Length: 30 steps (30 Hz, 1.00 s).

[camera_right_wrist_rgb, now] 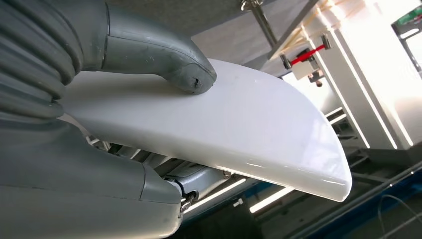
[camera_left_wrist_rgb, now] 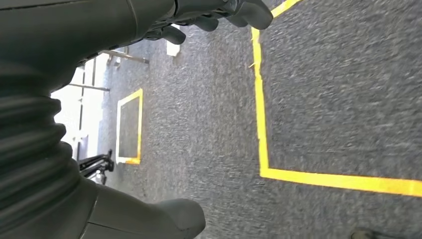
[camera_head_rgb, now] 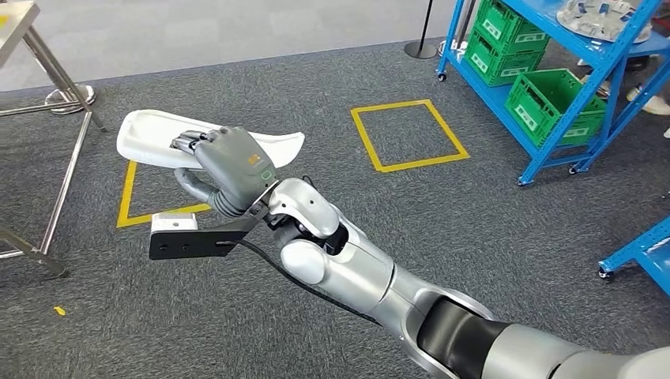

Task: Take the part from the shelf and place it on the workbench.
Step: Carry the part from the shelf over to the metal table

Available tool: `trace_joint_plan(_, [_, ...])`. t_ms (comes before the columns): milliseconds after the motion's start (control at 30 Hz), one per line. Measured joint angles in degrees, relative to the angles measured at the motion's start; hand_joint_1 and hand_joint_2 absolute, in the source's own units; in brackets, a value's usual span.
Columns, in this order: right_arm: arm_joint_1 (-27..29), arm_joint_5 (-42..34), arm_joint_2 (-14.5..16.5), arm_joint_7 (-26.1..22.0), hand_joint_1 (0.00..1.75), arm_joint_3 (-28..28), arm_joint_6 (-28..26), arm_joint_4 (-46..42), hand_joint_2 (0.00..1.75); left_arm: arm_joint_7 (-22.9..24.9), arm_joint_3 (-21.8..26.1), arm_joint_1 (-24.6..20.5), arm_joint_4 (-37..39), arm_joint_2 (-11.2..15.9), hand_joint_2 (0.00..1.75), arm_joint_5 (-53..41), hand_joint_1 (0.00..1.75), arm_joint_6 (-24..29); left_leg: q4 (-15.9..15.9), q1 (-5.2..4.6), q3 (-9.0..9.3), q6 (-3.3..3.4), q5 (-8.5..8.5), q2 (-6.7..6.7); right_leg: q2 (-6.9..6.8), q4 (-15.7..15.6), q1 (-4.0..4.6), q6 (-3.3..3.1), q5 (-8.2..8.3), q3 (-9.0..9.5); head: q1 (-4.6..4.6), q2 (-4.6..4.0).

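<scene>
white plastic, long and shallow like a tray, the part (camera_head_rgb: 150, 142) sits in the right hand (camera_head_rgb: 229, 162), held out in the air over the grey carpet (camera_head_rgb: 474, 237) and above a yellow taped square (camera_head_rgb: 130, 201) on the left of the scene. in the right wrist view the thumb (camera_right_wrist_rgb: 169, 59) presses on one broad face of the part (camera_right_wrist_rgb: 239, 124) while the rest of the hand clamps from the other side, so the grip looks firm.

the left hand (camera_left_wrist_rgb: 219, 15) hangs over the carpet beside a yellow tape line (camera_left_wrist_rgb: 260, 99); its fingers look curled in with nothing between them.

by my reading the pick from the blue shelf (camera_head_rgb: 553, 103), far right with its green crates (camera_head_rgb: 545, 99), is done, and the carry is the step in hand. metal legs (camera_head_rgb: 67, 170) at the far left may belong to the workbench, though its top is mostly out of the picture and i cannot be sure.

the next move calls for bringing the part over a bench top, keeping it level, lowering until it rests, and only then letting the fingers go. the part reaches well beyond the hand, so its free end could catch an edge or a leg on the way.
</scene>
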Motion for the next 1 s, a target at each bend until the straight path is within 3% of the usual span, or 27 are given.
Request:
trace_joint_plan(67, [1.8,0.9,-0.8,0.6,1.75,-0.7,-1.0,-1.3,1.75,-0.4,-0.2,-0.2,-0.1,0.3,1.75,-1.5,0.0,-0.2,4.5,-0.21,-2.06,-0.14,-2.83,4.13,-1.89,-0.7,-0.04,-0.59,0.32,0.32,-0.15,0.0])
trace_joint_plan(100, [3.2,1.3,-1.5,0.8,1.75,-1.3,-1.5,-2.0,1.75,-0.5,-0.3,-0.4,-0.1,0.5,1.75,-2.3,0.0,-0.4,8.2,-0.24,-3.71,-0.31,-4.83,5.46,-2.9,-0.7,0.03,-0.77,0.28,0.35,-0.24,0.0])
trace_joint_plan(167, [5.7,1.6,-3.1,0.5,1.75,-2.4,-2.3,-2.9,1.75,-0.5,-0.7,-0.6,-0.2,0.8,1.75,-3.4,0.0,-1.1,14.2,-0.12,-6.25,-0.66,-7.2,6.17,-4.9,-0.6,0.05,-0.84,0.11,0.28,-0.24,0.0])
trace_joint_plan(200, [6.7,1.6,-3.8,0.2,1.75,-2.8,-2.6,-3.2,1.75,-0.3,-1.0,-0.6,-0.3,1.0,1.75,-3.7,0.0,-1.5,14.6,-0.05,-6.17,-0.81,-6.92,6.35,-5.78,-0.5,0.01,-0.78,0.0,0.23,-0.23,0.0])
trace_joint_plan(233, [7.3,1.5,-4.3,-0.2,1.75,-3.2,-2.8,-3.4,1.75,-0.2,-1.2,-0.6,-0.3,1.2,1.75,-3.9,0.0,-1.8,12.6,0.01,-4.84,-0.92,-5.62,6.7,-6.55,-0.4,-0.06,-0.65,-0.13,0.21,-0.23,0.0])
trace_joint_plan(300, [7.5,1.3,-4.7,-1.1,1.75,-3.7,-2.9,-3.4,1.75,0.1,-1.5,-0.8,-0.3,1.6,1.75,-4.0,0.0,-2.2,4.9,-0.15,-0.26,-0.83,-2.55,8.91,-7.77,0.1,-0.03,-0.2,-0.57,0.21,-0.27,0.0])
trace_joint_plan(367, [7.1,1.3,-4.8,-1.5,1.75,-3.8,-2.8,-3.4,1.75,0.2,-1.6,-1.2,-0.4,2.0,1.75,-3.9,0.0,-2.5,0.0,-0.43,2.35,-0.09,-1.32,10.5,-8.78,0.6,0.23,0.36,-0.98,0.22,-0.17,0.0])
trace_joint_plan(433, [6.7,1.2,-4.7,-1.8,1.75,-3.8,-2.5,-3.2,1.75,0.2,-1.6,-1.4,-0.4,2.2,1.75,-3.6,0.0,-2.7,-0.4,-0.58,2.24,0.77,-1.24,9.62,-9.87,0.7,0.36,0.88,-1.1,0.28,-0.07,0.0])
trace_joint_plan(467, [6.3,1.1,-4.5,-1.9,1.75,-3.8,-2.3,-3.0,1.75,0.2,-1.6,-1.3,-0.4,2.3,1.75,-3.3,0.0,-2.7,-0.5,-0.53,2.17,1.1,-1.1,8.97,-9.72,0.8,0.26,1.23,-1.25,0.29,-0.05,0.0])
trace_joint_plan(533, [5.2,0.4,-4.2,-2.4,1.75,-3.8,-1.7,-2.6,1.75,0.0,-1.6,-1.3,-0.4,2.4,1.75,-2.8,0.0,-2.7,-0.7,-0.26,2.13,1.76,-0.77,7.74,-7.15,2.9,-0.15,1.94,-2.81,-0.57,-0.01,0.0])
trace_joint_plan(600, [4.1,-0.3,-4.0,-3.0,1.75,-3.8,-1.1,-1.6,1.75,-0.1,-1.6,-1.4,-0.4,2.5,1.75,-2.2,0.0,-2.7,-0.8,-0.07,2.01,2.16,-0.56,6.46,-3.97,9.4,-0.5,2.39,-6.12,-3.61,0.09,0.0])
trace_joint_plan(667, [3.4,-0.9,-3.9,-3.5,1.75,-3.8,-0.7,-0.4,1.75,-0.1,-1.5,-1.3,-0.4,2.7,1.75,-1.8,0.0,-2.7,-0.7,-0.04,1.83,2.26,-0.47,4.81,-3.18,16.2,-0.63,2.57,-8.35,-7.1,0.16,0.0])
trace_joint_plan(700, [3.2,-1.1,-3.8,-3.8,1.75,-3.8,-0.6,0.1,1.75,0.0,-1.5,-1.2,-0.4,2.8,1.75,-1.6,0.0,-2.7,-0.6,-0.03,1.76,2.21,-0.42,3.9,-3.09,17.1,-0.69,2.55,-8.03,-7.76,0.15,0.0])
trace_joint_plan(733, [3.0,-1.3,-3.6,-4.0,1.75,-3.8,-0.6,0.5,1.75,0.0,-1.5,-1.0,-0.4,2.9,1.75,-1.5,0.0,-2.7,-0.5,0.0,1.71,2.12,-0.37,3.0,-2.92,15.8,-0.75,2.48,-6.65,-7.26,0.15,0.0])
trace_joint_plan(767, [2.6,-1.5,-3.4,-4.3,1.75,-3.8,-0.6,0.9,1.75,0.1,-1.4,-0.9,-0.3,2.9,1.75,-1.3,0.0,-2.7,-0.4,0.06,1.69,1.97,-0.32,2.11,-2.38,12.4,-0.86,2.37,-4.53,-5.68,0.16,0.0])
trace_joint_plan(833, [1.5,-1.8,-3.0,-4.7,1.75,-3.5,-0.6,1.7,1.75,0.2,-1.4,-0.8,-0.3,2.9,1.75,-1.2,0.0,-2.7,-0.1,0.17,1.4,1.42,-0.19,0.47,0.66,4.9,-1.15,2.23,-1.46,-2.16,0.14,0.0])
trace_joint_plan(900, [0.5,-2.4,-2.6,-4.7,1.75,-3.0,-0.6,2.5,1.75,0.3,-1.3,-0.8,-0.3,3.1,1.75,-1.2,0.0,-2.7,-0.2,0.34,0.9,0.51,0.12,-0.95,2.39,1.7,-1.06,2.04,-0.78,-0.91,0.12,0.0])
trace_joint_plan(967, [-0.5,-3.2,-2.1,-4.3,1.75,-2.4,-0.6,3.2,1.75,0.4,-1.3,-0.6,-0.2,3.2,1.75,-1.3,0.0,-2.7,-0.6,0.55,0.47,-0.41,0.58,-1.88,1.0,1.4,-0.85,1.38,-0.4,-0.98,0.1,0.0])
trace_joint_plan(1000, [-1.0,-3.5,-1.7,-4.1,1.75,-2.2,-0.7,3.4,1.75,0.4,-1.3,-0.5,-0.1,3.2,1.75,-1.4,0.0,-2.7,-0.4,0.5,0.17,-0.7,0.43,-0.96,0.28,1.1,-0.87,0.92,-0.17,-0.9,0.05,0.0])
